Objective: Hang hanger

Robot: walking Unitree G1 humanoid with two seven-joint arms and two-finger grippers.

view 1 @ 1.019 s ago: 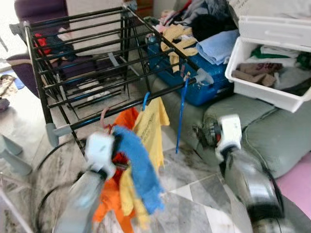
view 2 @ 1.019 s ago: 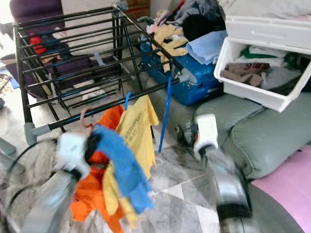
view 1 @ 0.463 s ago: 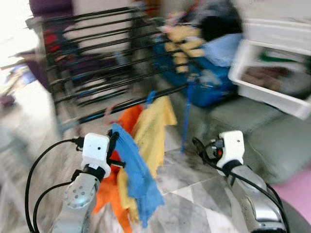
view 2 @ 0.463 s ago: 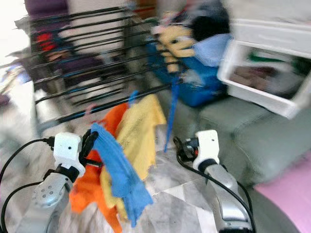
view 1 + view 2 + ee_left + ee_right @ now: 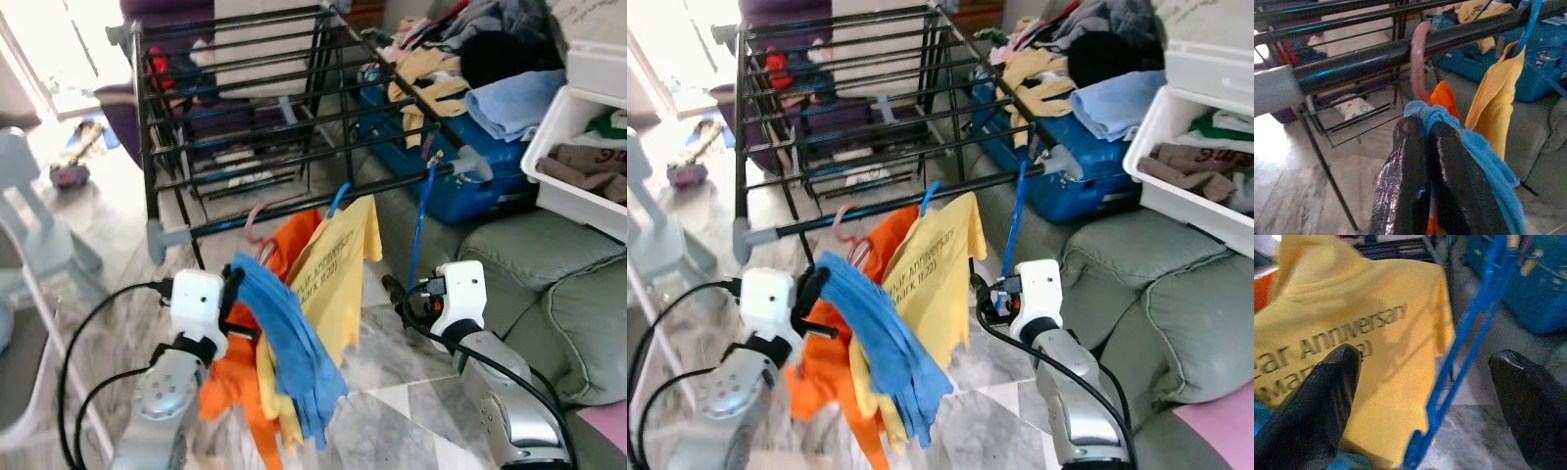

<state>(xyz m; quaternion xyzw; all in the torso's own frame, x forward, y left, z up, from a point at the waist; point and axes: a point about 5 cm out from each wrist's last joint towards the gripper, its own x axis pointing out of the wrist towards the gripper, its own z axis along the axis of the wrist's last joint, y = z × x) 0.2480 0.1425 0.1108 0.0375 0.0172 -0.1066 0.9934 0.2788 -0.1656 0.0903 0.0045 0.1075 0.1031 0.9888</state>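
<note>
Yellow shirt point(image 5: 1366, 328) printed "Anniversary", blue hanger point(image 5: 1469, 333) beside

A black drying rack point(image 5: 872, 108) stands on the marble floor point(image 5: 989, 411). From its front rail hang a pink hanger point(image 5: 850, 235) with an orange garment point(image 5: 823, 382), a yellow shirt point(image 5: 936, 274) and an empty blue hanger point(image 5: 1014, 220). The left end effector point(image 5: 808, 294) grips a blue cloth point(image 5: 887, 348). The right end effector point(image 5: 985, 299) hovers beside the yellow shirt.

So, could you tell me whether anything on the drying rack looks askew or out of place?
Yes. An empty blue hanger dangles steeply tilted from the front rail, one end in mid-air, beside the yellow shirt. The left claw is shut on a blue cloth that droops, bunched, over the orange shirt.
</note>
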